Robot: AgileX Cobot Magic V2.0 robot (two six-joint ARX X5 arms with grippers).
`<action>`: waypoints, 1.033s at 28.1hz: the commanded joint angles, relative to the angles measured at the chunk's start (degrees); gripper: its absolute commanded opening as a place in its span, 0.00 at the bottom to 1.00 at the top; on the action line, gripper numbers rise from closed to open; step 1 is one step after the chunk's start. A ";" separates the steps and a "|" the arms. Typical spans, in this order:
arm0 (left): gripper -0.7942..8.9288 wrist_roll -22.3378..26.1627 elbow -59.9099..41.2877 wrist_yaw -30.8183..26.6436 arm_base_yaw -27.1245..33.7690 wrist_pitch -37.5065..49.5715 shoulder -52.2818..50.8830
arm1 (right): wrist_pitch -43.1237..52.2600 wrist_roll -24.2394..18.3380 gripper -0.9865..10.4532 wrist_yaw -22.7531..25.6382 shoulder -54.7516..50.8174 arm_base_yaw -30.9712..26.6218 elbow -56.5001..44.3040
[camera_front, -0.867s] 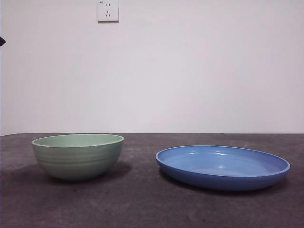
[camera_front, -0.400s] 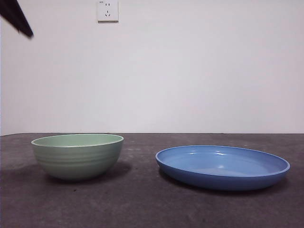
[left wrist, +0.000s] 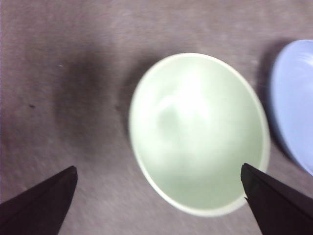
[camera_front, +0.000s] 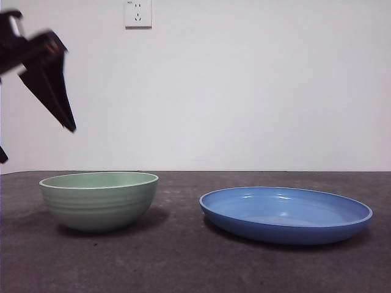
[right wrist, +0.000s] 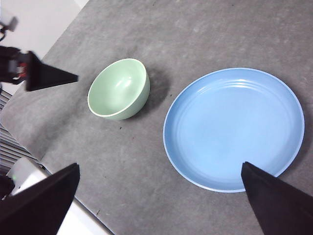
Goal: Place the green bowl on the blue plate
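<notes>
The green bowl [camera_front: 98, 201] stands upright on the dark table, left of the blue plate [camera_front: 286, 215], with a gap between them. My left gripper [camera_front: 36, 140] hangs open above the bowl's left side, well clear of its rim. In the left wrist view the bowl [left wrist: 198, 132] lies below and between the open jaws of the left gripper [left wrist: 158, 167], with the plate's edge [left wrist: 296, 98] beside it. My right gripper [right wrist: 160, 166] is open and empty, high over the table. Its view shows the bowl [right wrist: 120, 88], the plate [right wrist: 234, 127] and the left gripper [right wrist: 49, 76].
A white wall with a socket [camera_front: 138, 13] stands behind the table. The table's edge [right wrist: 63, 166] runs near the bowl's side in the right wrist view, with white equipment [right wrist: 22, 178] beyond it.
My left gripper has come in from the front view's top left corner and moved down and to the right, toward the bowl. Bowl and plate have not moved.
</notes>
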 commanded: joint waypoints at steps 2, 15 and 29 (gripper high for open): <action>0.72 0.28 3.76 -0.44 -0.09 0.15 7.17 | 0.20 -0.22 0.63 -0.22 0.28 0.31 0.83; 0.61 2.32 13.46 -2.29 -0.11 -2.40 23.43 | -0.09 -0.22 0.63 -0.20 0.28 0.31 0.83; 0.13 4.76 14.47 -2.29 -0.09 -5.77 26.14 | -0.22 -0.24 0.63 -0.17 0.28 0.31 0.83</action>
